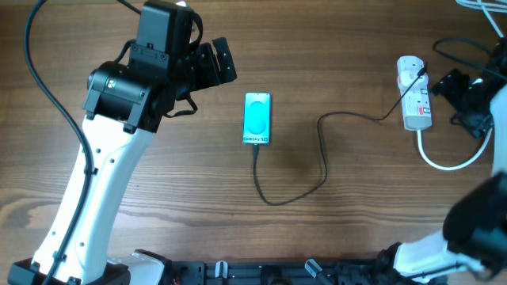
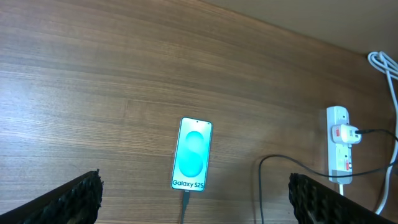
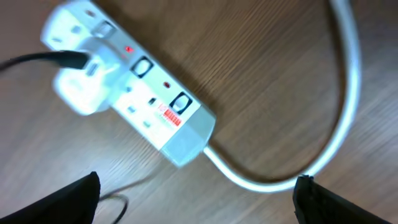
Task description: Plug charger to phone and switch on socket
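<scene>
The phone (image 1: 257, 118) lies flat mid-table, cyan screen lit, "Galaxy S25" text at its near short edge. It also shows in the left wrist view (image 2: 192, 154). The thin black charger cable (image 1: 295, 190) has its tip in the phone's near edge and loops right to the white socket strip (image 1: 415, 92) at the far right. The socket (image 3: 134, 87) holds a white plug with a black lead, and small red marks show beside its switches. My left gripper (image 2: 194, 198) is open and empty, up left of the phone. My right gripper (image 3: 198, 196) is open, above the socket's cord end.
A thick white cord (image 1: 445, 162) curves from the socket's near end toward the right edge; it also shows in the right wrist view (image 3: 339, 118). More cables lie at the far right corner (image 1: 483, 16). The wooden table (image 1: 348, 229) is bare in front.
</scene>
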`<state>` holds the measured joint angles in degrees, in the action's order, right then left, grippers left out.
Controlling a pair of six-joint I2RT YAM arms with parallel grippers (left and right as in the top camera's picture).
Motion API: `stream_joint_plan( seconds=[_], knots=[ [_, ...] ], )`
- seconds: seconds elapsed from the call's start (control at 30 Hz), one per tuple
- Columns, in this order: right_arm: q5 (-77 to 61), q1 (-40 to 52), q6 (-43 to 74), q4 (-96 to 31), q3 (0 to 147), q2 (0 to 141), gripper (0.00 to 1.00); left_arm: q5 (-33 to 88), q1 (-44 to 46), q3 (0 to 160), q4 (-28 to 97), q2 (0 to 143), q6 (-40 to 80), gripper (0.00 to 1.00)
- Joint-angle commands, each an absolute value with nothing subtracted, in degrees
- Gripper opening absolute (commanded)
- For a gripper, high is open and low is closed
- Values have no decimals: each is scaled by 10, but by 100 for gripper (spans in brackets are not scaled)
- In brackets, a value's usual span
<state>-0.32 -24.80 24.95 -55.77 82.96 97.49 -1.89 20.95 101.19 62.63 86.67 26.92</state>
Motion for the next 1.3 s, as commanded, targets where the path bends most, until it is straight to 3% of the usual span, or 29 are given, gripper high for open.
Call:
stream_joint_plan(
  seconds=[0.0,0.53,0.73,1.27],
  knots=[
    [10,-243,258,-562,787,884,100,-27,208,1008,625,866,275,100],
    [-16,26,260,-552,557,450,100,-27,208,1008,625,866,275,100],
    [-61,29,261,-622,556,433,100,-27,208,1008,625,866,274,100],
    [-62,29,256,-637,556,466,100,-27,208,1008,625,866,275,100]
  ],
)
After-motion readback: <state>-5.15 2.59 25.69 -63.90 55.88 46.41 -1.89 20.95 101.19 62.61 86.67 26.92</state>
